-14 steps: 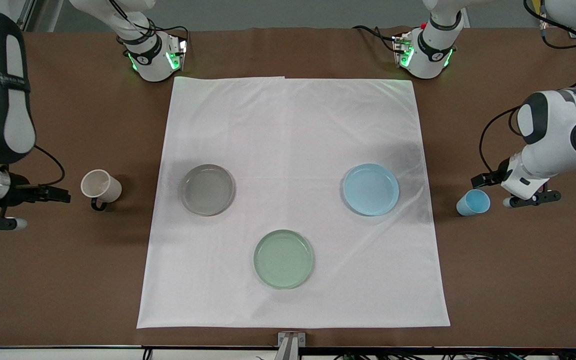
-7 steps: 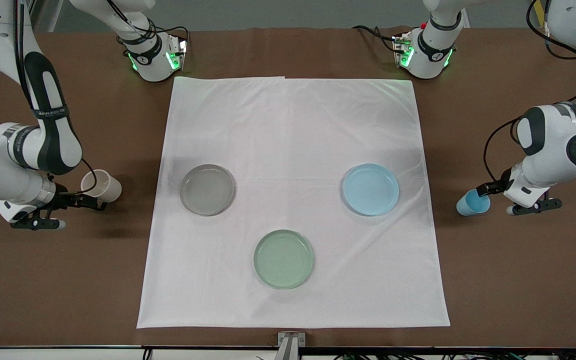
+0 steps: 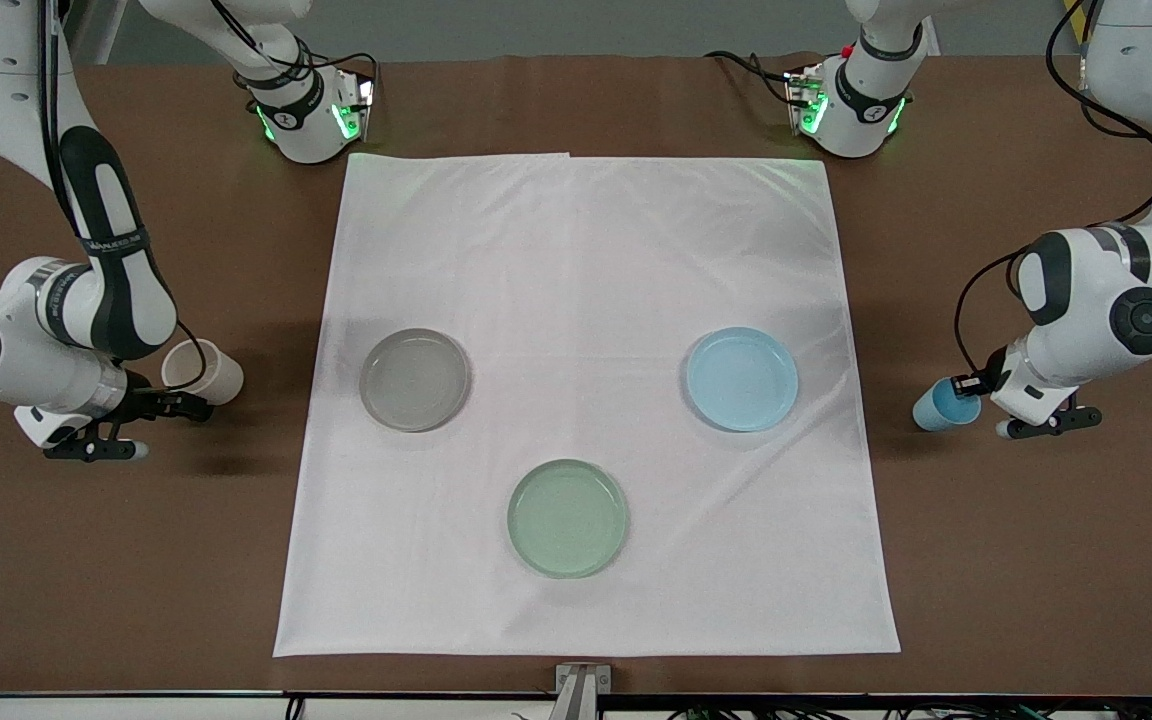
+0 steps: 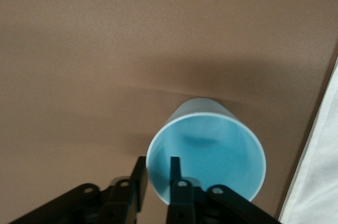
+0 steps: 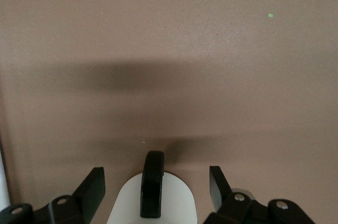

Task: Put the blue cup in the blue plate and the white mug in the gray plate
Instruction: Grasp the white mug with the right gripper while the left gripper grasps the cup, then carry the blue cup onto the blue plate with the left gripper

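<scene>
The blue cup stands on the brown table at the left arm's end, off the cloth. My left gripper is at its rim. In the left wrist view the cup shows its open mouth, and the gripper is open with one finger inside the rim and one outside. The white mug sits at the right arm's end. My right gripper is open around it; the right wrist view shows the mug between the wide-set fingers. The blue plate and the gray plate lie empty on the cloth.
A pale green plate lies on the white cloth, nearer the front camera than the other two plates. The cloth covers the table's middle, with bare brown table at both ends. The arm bases stand along the table's edge farthest from the front camera.
The right gripper has moved in around the white mug. The left gripper has moved onto the blue cup's rim. Neither cup nor mug has moved.
</scene>
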You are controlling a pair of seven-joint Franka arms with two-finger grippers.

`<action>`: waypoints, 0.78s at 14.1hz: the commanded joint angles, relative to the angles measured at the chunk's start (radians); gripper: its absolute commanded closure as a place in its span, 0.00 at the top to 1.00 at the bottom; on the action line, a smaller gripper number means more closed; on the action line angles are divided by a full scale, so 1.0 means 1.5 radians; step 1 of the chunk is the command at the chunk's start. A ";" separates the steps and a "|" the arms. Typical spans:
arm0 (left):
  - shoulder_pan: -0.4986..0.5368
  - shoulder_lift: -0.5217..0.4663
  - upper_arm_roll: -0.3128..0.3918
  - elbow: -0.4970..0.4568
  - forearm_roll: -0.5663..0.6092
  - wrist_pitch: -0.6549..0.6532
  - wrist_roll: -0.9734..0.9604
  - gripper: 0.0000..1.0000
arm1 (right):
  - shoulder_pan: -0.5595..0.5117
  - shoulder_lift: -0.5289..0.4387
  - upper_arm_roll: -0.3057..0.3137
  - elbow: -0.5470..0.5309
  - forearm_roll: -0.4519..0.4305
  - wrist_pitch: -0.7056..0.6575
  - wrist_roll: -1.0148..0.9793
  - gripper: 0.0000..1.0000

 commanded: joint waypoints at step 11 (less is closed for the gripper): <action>-0.034 -0.045 -0.224 0.049 -0.016 -0.134 -0.343 0.00 | -0.009 -0.006 0.009 -0.029 0.014 0.009 -0.024 0.34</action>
